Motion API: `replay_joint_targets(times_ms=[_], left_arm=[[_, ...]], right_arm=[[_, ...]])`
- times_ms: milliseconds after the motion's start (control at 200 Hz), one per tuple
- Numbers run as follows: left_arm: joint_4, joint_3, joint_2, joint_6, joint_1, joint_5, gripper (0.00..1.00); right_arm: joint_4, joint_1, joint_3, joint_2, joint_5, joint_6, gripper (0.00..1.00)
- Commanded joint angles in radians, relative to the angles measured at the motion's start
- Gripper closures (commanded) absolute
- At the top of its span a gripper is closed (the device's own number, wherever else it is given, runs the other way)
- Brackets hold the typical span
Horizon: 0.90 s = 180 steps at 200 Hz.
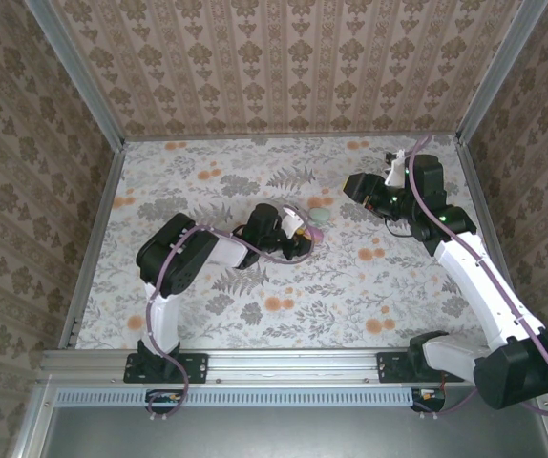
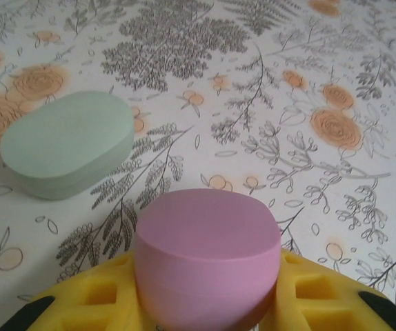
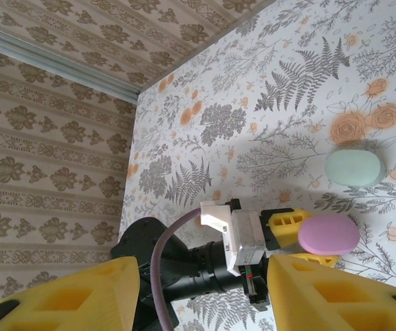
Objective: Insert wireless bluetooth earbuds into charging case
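Observation:
My left gripper (image 2: 208, 307) is shut on a pink oval charging case (image 2: 208, 248), its yellow fingers (image 2: 81, 303) pressed against both sides. The case's lid is down, and it is held just above the floral table. From above, the gripper (image 1: 298, 229) and the case (image 1: 297, 219) sit mid-table. A mint oval case (image 2: 67, 141) lies closed on the table just beyond, also seen from above (image 1: 320, 218). My right gripper (image 3: 198, 303) hangs open and empty at the back right (image 1: 352, 183), looking down on the pink case (image 3: 328, 234) and the mint case (image 3: 353, 167). The earbuds are out of view.
The table (image 1: 255, 296) carries a floral cloth and is walled with patterned paper on three sides. An aluminium rail (image 1: 284, 363) runs along the near edge. The left arm's black wrist and purple cable (image 3: 158, 269) lie below the right gripper.

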<state>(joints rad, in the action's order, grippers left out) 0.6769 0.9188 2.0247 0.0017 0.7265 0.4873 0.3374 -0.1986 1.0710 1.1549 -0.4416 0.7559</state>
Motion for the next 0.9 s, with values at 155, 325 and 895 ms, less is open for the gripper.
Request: replay_joint_targets(times_ms=[155, 325, 895], left_arm=[[-0.102, 0.029, 0.017, 0.073, 0.007, -0.02, 0.68], [-0.114, 0.025, 0.017, 0.087, 0.006, -0.039, 0.65], [-0.129, -0.028, -0.032, 0.123, -0.005, -0.076, 0.53]], right_arm=[[-0.041, 0.007, -0.012, 0.008, -0.019, 0.017, 0.46], [-0.043, 0.007, -0.017, 0.006, -0.016, 0.015, 0.46], [-0.031, 0.019, -0.017, 0.002, -0.015, 0.002, 0.46]])
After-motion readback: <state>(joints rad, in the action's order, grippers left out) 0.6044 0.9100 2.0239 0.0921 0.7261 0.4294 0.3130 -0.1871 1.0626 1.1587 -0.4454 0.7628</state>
